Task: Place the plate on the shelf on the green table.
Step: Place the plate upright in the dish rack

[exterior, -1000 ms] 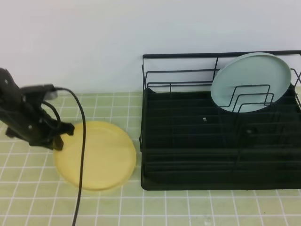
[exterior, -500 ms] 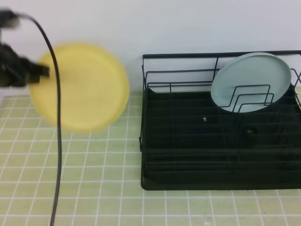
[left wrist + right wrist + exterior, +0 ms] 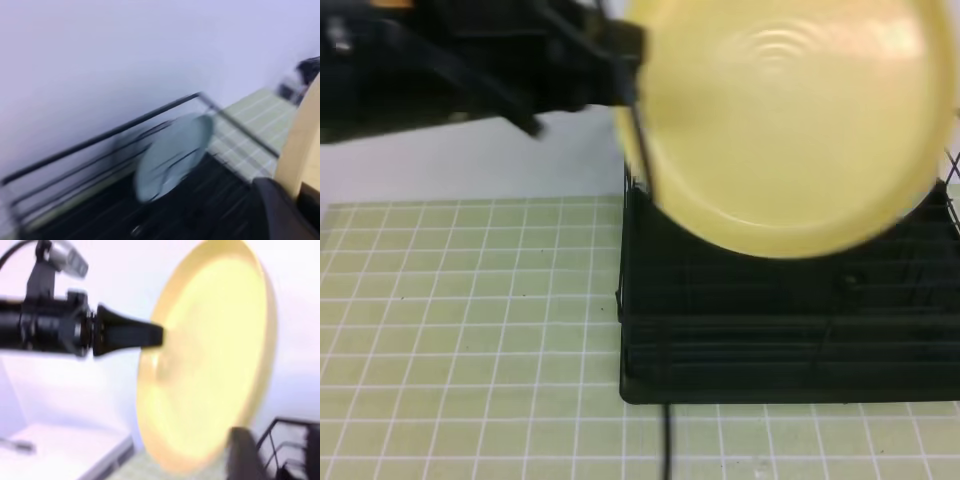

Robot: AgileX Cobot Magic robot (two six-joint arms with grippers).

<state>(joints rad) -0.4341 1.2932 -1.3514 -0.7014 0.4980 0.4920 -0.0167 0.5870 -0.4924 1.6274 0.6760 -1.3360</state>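
Exterior high view shows the plate (image 3: 790,120) in the air at the upper right of the frame, above the shelf (image 3: 720,330). The left gripper (image 3: 625,60) is clamped on its left rim. Whether the right gripper is wide or narrow I cannot tell. The plate is lifted from the green table (image 3: 470,330); setting it in the shelf is left.

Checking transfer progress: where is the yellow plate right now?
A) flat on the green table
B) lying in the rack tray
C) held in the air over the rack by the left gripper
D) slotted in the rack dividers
C: the yellow plate is airborne above the black rack, its rim pinched by the left gripper.
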